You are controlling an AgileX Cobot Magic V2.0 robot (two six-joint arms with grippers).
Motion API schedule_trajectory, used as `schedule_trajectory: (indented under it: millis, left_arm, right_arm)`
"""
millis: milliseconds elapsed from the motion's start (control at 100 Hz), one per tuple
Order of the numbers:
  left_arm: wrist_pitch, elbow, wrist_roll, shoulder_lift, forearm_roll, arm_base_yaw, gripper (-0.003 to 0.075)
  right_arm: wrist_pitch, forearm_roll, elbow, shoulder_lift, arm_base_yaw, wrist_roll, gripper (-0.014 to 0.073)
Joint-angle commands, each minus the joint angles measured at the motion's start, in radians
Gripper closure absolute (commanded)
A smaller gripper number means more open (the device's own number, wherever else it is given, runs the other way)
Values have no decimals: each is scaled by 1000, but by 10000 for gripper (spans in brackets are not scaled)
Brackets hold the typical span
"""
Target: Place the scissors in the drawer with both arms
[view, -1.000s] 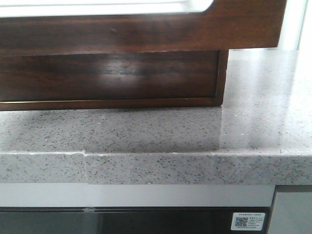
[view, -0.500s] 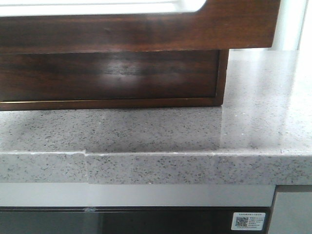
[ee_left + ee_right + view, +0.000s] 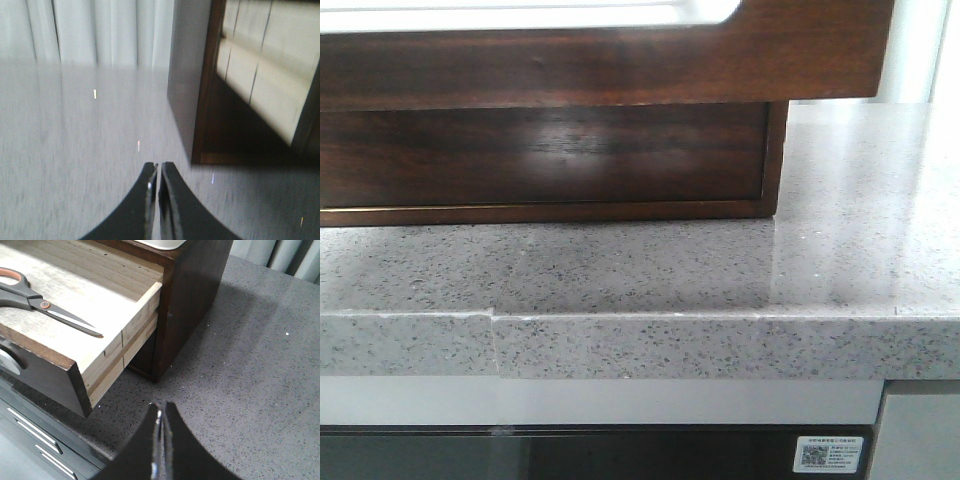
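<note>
The drawer is a wide glossy dark-brown front with pale white along its top edge. It stands pulled out over the dark cabinet box in the front view. In the right wrist view the open drawer shows a pale wooden floor. The scissors, with black-and-orange handles, lie flat inside it. My right gripper is shut and empty over the speckled counter, beside the drawer's corner. My left gripper is shut and empty over the counter near the cabinet's side. Neither gripper shows in the front view.
The grey speckled countertop carries the cabinet, and its front edge runs across the front view. Pale grey lower cupboard fronts with metal handles sit under the counter. Pale curtains hang behind. A pale tray edge rests on the cabinet.
The drawer front shifted slightly back and left between one second and half a second ago. It has stayed still since. The counter and cabinet have not moved.
</note>
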Motion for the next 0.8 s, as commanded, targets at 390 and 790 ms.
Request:
schedule_trajectory:
  millis: [390, 790]
  left_arm:
    - [-39, 38, -69, -31, 47, -1, 741]
    - [-39, 38, -69, -31, 47, -1, 741]
  right_arm:
    - [-68, 11, -26, 7, -5, -1, 662]
    - [-68, 11, -26, 7, -5, -1, 662]
